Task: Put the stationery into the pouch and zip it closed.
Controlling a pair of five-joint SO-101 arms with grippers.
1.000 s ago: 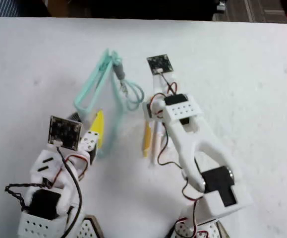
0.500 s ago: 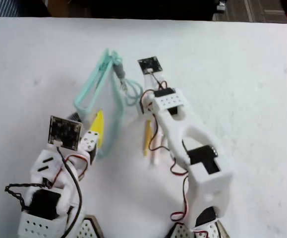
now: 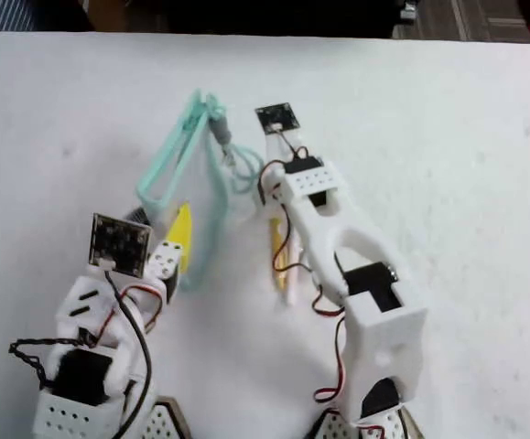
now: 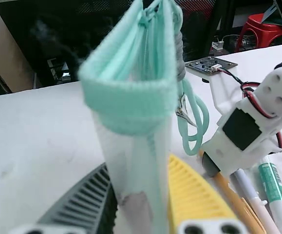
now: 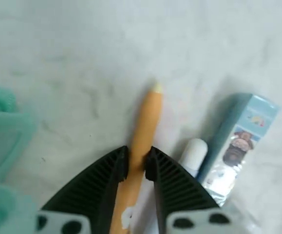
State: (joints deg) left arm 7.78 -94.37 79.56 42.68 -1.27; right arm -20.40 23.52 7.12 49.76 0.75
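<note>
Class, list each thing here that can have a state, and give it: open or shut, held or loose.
pouch: mouth open, unzipped, gripped by left tool.
left tool: shut on pouch.
right tool: shut on orange pen.
orange pen: held, outside pouch.
white pen: lying loose on table.
blue stick: lying loose on table.

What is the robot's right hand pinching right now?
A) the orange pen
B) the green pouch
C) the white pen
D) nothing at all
A: in the right wrist view the right gripper is shut on the orange pen, whose tip pokes out past it. The green pouch sits in the left gripper instead.
</note>
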